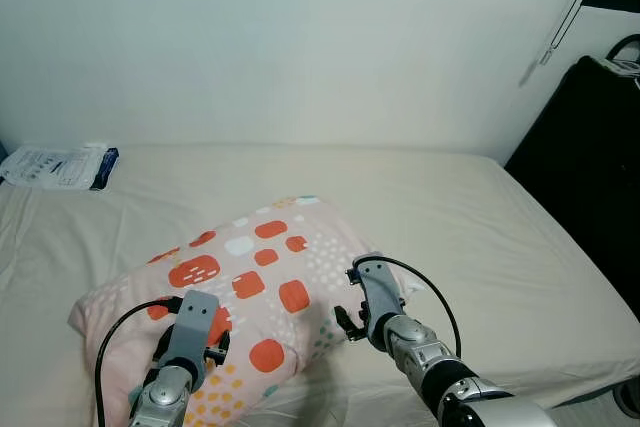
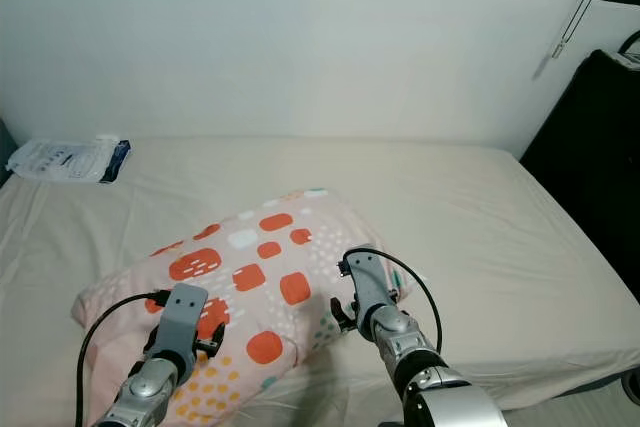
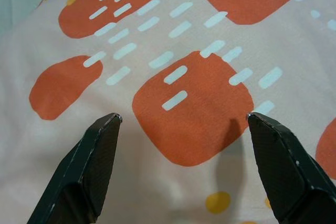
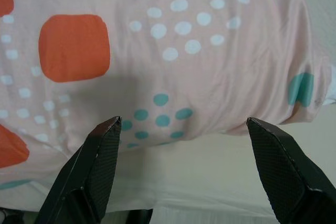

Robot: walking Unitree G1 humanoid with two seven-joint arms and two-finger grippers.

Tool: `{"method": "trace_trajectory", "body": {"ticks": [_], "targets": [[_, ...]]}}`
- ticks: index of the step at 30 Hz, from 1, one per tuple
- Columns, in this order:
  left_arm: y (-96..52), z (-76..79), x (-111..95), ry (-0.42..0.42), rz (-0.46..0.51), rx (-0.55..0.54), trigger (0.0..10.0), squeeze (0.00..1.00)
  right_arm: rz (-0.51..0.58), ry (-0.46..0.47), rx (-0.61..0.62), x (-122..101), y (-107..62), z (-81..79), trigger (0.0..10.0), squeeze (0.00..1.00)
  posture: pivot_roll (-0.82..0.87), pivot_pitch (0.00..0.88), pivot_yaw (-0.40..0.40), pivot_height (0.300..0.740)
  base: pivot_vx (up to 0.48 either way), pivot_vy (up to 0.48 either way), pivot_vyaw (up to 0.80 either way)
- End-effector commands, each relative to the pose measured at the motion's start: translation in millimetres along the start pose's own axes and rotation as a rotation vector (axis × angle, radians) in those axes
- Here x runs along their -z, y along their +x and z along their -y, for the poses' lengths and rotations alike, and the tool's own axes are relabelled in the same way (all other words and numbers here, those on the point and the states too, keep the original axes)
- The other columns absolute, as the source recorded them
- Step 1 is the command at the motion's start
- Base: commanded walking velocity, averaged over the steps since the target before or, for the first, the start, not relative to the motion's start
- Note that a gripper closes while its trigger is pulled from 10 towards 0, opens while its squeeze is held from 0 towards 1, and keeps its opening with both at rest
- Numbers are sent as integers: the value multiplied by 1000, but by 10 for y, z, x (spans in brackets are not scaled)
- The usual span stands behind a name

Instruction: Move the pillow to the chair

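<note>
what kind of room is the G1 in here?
Most likely a bedroom: a bed with a cream sheet against a plain white wall, a patterned pillow lying on it, and both grippers open at the pillow.

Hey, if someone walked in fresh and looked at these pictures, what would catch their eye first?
The pink pillow with orange patches and dots stands out, lying on the near part of the beige bed. The left hand hovers open over its top, while the right hand is open at its edge. A white packet lies at the bed's far left corner by the wall.
</note>
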State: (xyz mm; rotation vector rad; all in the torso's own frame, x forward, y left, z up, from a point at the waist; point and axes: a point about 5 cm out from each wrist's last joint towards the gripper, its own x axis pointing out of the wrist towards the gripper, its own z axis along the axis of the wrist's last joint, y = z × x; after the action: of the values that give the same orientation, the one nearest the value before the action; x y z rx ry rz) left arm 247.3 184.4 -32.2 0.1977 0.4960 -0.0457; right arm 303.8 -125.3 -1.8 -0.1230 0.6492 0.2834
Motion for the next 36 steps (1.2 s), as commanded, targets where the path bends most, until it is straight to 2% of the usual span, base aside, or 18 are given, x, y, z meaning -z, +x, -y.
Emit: {"method": "trace_trajectory", "body": {"ticks": [1,7,10,14,22,36], "targets": [[-4,37,-16,-21,18,-2,10000,0,19,16,18,-36,-3,33,10000,0,77,0,-102,740,0,0,0],[-3,94,-23,-32,22,3,10000,0,89,8,25,-169,3,38,10000,0,73,0,-99,740,0,0,0],[5,166,-24,-14,9,27,10000,0,131,49,25,-267,10,27,10000,0,69,0,-101,740,0,0,0],[21,203,-52,24,12,45,10000,0,130,46,23,-304,19,7,10000,0,64,0,-112,740,0,0,0],[34,191,-113,22,45,25,10000,0,131,27,3,-309,29,-60,10000,0,74,0,-123,740,0,0,0],[24,197,-74,75,27,33,10000,0,152,31,-15,-362,39,-120,10000,0,72,0,-108,740,0,0,0]]}}
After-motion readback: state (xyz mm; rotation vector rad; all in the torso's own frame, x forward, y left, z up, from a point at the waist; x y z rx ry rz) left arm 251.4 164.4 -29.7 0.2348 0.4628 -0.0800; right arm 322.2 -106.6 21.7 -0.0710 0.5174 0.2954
